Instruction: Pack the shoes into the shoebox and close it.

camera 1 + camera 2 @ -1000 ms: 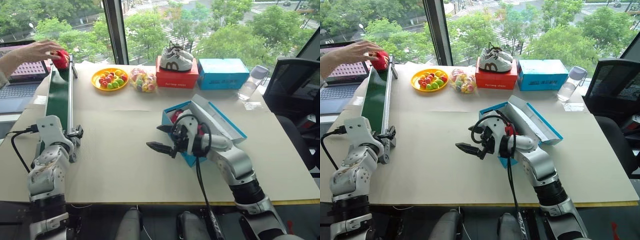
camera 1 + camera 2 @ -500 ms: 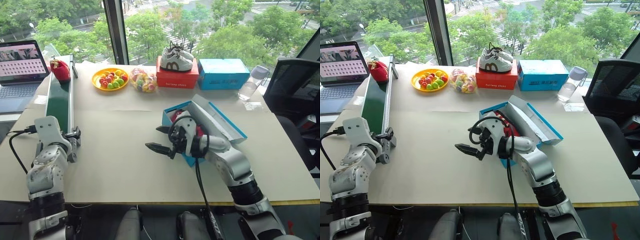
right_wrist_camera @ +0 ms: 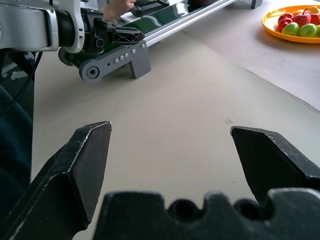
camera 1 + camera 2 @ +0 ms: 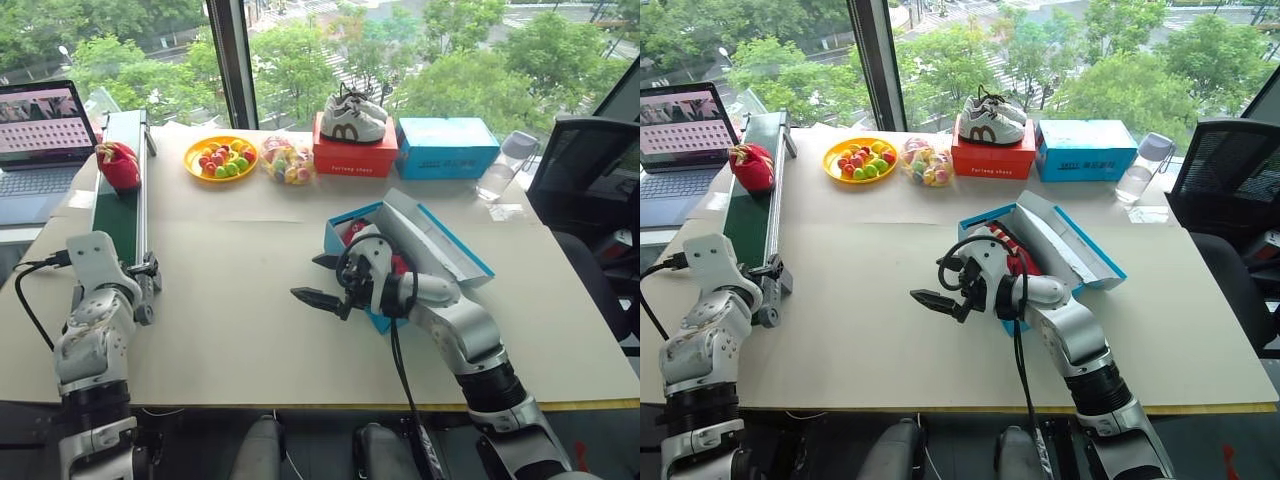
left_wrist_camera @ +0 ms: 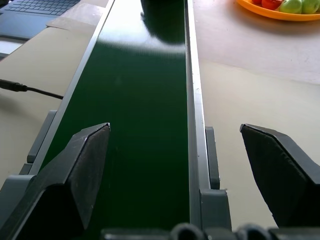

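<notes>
One red shoe [image 4: 118,166] sits on the green conveyor belt [image 4: 118,205] in the upper left of the head view. The other shoe [image 4: 352,231], as far as the arm lets me see, lies inside the open blue shoebox [image 4: 440,243] at centre right of the desk [image 4: 240,290].

The left gripper [image 4: 148,272] waits at the belt's near end, fingers spread wide and empty. The right gripper [image 4: 322,280] hovers over bare desk just left of the shoebox, also spread and holding nothing.

The main risk is timing. If the shoe rides down faster than the left gripper closes, it could tip off the belt's end or be pinched by a soft edge and slip. The right arm also lies across the shoebox, so a careless swing could nudge the box or knock the raised lid.

A second ago a person's hand was placing the shoe at the belt's far end. The hand is gone now, and the shoe has travelled a little nearer. Both arms have barely shifted.
</notes>
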{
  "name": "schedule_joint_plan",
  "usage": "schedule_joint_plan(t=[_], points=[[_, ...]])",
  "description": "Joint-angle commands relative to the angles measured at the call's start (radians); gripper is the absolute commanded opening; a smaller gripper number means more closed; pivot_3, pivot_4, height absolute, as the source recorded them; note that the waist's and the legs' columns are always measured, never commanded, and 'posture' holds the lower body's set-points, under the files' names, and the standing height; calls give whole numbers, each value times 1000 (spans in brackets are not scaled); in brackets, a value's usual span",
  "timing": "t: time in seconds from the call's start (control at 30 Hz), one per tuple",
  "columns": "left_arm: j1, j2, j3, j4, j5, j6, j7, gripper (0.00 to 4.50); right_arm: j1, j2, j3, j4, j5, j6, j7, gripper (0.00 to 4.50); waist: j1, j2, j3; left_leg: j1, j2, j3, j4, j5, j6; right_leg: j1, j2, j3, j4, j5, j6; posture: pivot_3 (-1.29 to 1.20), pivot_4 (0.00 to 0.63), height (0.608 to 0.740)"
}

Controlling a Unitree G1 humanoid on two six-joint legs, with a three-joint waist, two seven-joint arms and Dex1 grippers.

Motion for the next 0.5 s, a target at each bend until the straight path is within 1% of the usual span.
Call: schedule_joint_plan(t=[0.03,0.2,0.5], points=[[-25,-6,4,-2,18,-19,22,4470,-6,3,-8,-40,4,-19,-4,4500,-1,0,0,0,0,0,0,0,0,0,0,0,0,0,0,0,150,740],[-33,-19,-10,12,23,-19,28,4470,-2,3,-11,-46,5,-17,-14,4500,-1,0,0,0,0,0,0,0,1,0,0,0,0,0,0,0,150,740],[-44,-15,-12,31,25,-20,24,4470,1,3,-17,-51,5,-18,-31,4500,-1,-1,0,0,0,0,0,0,1,0,0,0,0,0,-1,0,150,740]])
